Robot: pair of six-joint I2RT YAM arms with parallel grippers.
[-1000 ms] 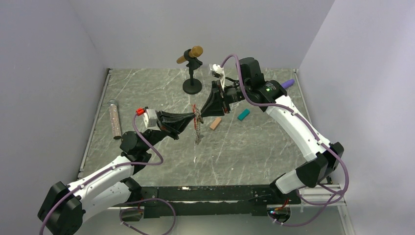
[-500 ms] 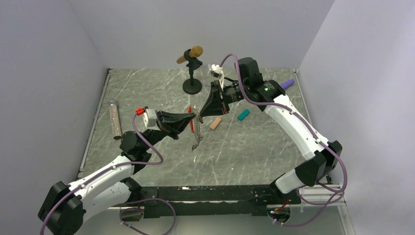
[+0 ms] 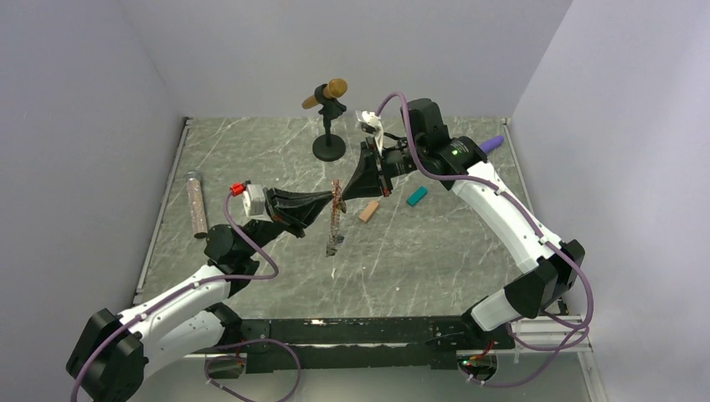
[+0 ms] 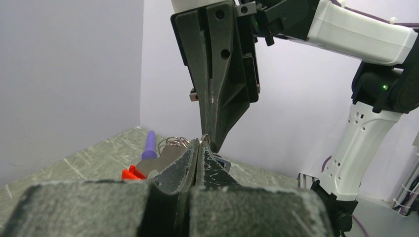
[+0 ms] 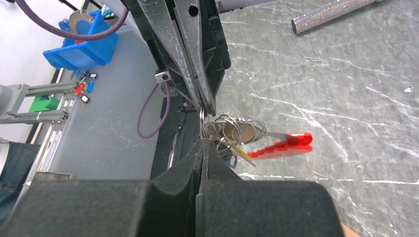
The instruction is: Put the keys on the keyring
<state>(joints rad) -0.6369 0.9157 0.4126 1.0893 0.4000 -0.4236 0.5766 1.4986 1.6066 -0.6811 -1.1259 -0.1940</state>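
The left tool (image 3: 331, 201) and the right tool (image 3: 343, 195) are meeting tip to tip in the air above the desk (image 3: 435, 251), just left of the tan block (image 3: 368, 211). The keyring (image 3: 335, 219) is hanging straight down from that meeting point, clear of the desk, its lower end dangling nearer the arms than the tan block.

The left tool's fingers are pressing fully together and clamping the silvery rings (image 5: 237, 129) of the bunch. The red clip (image 5: 281, 144) is sticking out sideways from the rings, away from both tools.

The right tool's fingers are also pressing together, with no gap between them. Their tips are touching one thin ring right at the left tool's tips, but whether they are actually pinching it cannot be told. The keys can be picked out within the bunch.
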